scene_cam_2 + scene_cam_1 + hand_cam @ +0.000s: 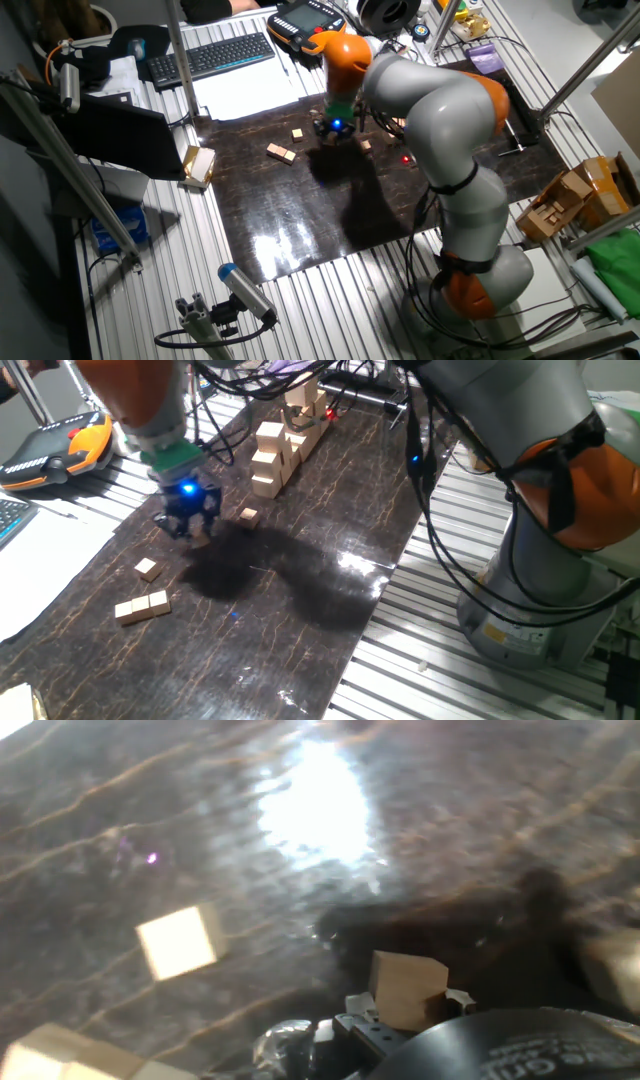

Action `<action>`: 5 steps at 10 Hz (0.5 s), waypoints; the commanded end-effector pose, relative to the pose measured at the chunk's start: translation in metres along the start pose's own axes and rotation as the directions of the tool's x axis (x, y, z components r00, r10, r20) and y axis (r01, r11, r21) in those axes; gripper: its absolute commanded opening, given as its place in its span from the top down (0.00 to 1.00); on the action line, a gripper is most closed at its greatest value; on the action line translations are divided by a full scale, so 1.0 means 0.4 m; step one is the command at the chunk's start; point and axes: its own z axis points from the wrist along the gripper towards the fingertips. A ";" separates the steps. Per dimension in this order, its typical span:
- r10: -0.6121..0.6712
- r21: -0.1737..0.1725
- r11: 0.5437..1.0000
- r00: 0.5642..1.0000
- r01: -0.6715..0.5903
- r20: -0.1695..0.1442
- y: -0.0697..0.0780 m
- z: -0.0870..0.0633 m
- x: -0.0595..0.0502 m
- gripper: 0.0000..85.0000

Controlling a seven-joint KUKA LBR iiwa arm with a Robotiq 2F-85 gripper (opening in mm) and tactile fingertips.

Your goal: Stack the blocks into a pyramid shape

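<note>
My gripper (188, 525) hangs low over the dark mat at its left side, shut on one small tan block (406, 987) that shows between the fingers in the hand view. A single block (148, 568) lies in front of the gripper. Three blocks (141, 606) lie side by side nearer the front edge, forming a short row. Another loose block (248, 515) rests to the gripper's right. The other fixed view shows the gripper (335, 128) with the single block (298, 133) and the row of three beside it. No pyramid shape stands anywhere.
A stepped stack of larger pale wooden blocks (275, 455) runs along the back of the mat. An orange teach pendant (60, 445) lies at the far left, a keyboard (215, 55) beyond the mat. The robot base (540, 590) stands to the right.
</note>
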 end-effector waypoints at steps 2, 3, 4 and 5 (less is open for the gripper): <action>0.269 -0.024 0.963 0.963 -0.270 -0.015 -0.046 0.010 -0.003 0.74; 0.340 -0.031 0.940 0.941 -0.340 -0.005 -0.062 0.015 -0.003 0.74; 0.395 -0.034 0.918 0.919 -0.394 0.012 -0.080 0.022 -0.001 0.74; 0.437 -0.035 0.899 0.899 -0.436 0.024 -0.098 0.031 0.002 0.74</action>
